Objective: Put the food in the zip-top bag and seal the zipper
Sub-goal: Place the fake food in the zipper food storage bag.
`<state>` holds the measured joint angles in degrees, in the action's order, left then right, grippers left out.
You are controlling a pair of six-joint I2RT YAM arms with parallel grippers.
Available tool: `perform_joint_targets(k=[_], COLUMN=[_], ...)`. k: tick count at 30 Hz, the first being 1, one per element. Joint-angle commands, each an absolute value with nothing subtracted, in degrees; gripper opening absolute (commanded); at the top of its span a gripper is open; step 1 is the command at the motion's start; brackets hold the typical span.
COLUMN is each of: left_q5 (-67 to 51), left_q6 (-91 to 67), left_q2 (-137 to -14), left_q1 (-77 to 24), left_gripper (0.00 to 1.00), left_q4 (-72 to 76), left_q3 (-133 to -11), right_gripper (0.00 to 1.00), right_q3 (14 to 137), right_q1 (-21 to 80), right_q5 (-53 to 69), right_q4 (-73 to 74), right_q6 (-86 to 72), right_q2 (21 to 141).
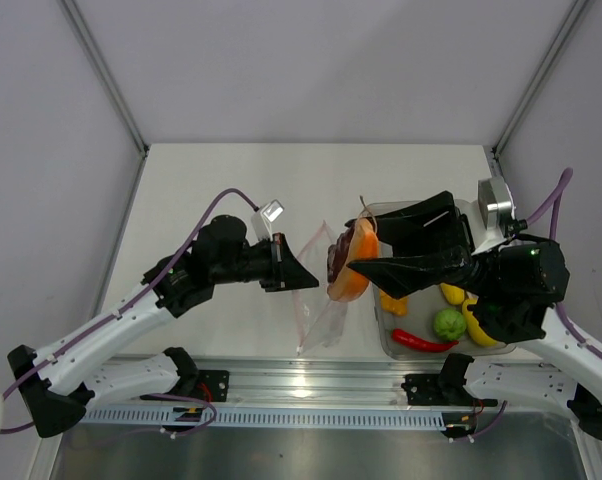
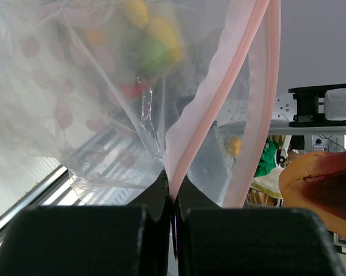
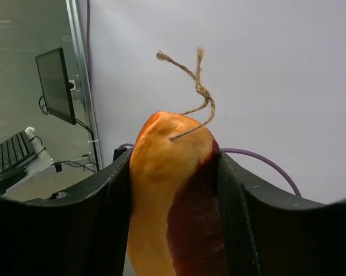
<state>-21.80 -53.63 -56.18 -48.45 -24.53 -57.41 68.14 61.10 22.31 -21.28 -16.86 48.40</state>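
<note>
My left gripper [image 1: 284,264] is shut on the pink zipper [image 2: 210,103] of the clear spotted zip-top bag [image 1: 319,300], holding one mouth edge up; it shows in the left wrist view [image 2: 174,192]. The bag [image 2: 92,86] hangs down to the table. My right gripper [image 1: 357,258] is shut on an orange and reddish-brown curved piece [image 1: 347,262] with a twine stem, well above the bag's mouth. The piece [image 3: 173,195] fills the jaws in the right wrist view. More food lies in the bin: yellow fruits [image 1: 481,328], a green round fruit [image 1: 449,323], a red chili [image 1: 422,341].
A rigid clear bin [image 1: 385,338] stands at the near right under my right arm. An orange chunk [image 1: 393,303] lies in it. A metal rail [image 1: 301,385] runs along the table's near edge. Walls close the table in on three sides.
</note>
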Motion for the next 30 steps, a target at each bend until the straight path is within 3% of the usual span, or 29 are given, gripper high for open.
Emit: perform_joint_targets(k=[1,20,25,27,29,30], left_q5=[-23.38,-23.12,-22.94,-22.94,-23.12,-23.03], left_q6=[-54.58,-55.46,-55.55,-55.72,-55.98,-56.07], left_q2=[-54.84,-52.56,-51.86,-51.94,-51.77,-51.59], left_q1=[-47.90,-47.90,-47.73,-47.72,-47.64,-47.64], left_gripper=[0.00,0.01,0.01,0.01,0.01,0.01], left_q4=[-22.24,-22.15,-21.88,-21.80,-21.62,-21.36], left_q3=[-58.09,-57.31,-56.25,-56.25,-56.07,-55.81], right_gripper=[0.00,0.00,0.26,0.41,0.47,0.57], right_q3=[67.50,59.95,57.13,56.87,56.60,56.43], right_q1=[61.61,64.16,64.16,64.25,64.25,64.34], right_q5=[19.95,9.58,8.35,8.17,8.09,7.82], right_q4=[-25.21,-26.46,-24.88,-23.74,-23.03,-22.42], right_q6=[-15.82,-12.48,-12.39,-12.48,-12.48,-12.57], right_q2=[47.81,47.65,45.09,44.21,43.68,43.33])
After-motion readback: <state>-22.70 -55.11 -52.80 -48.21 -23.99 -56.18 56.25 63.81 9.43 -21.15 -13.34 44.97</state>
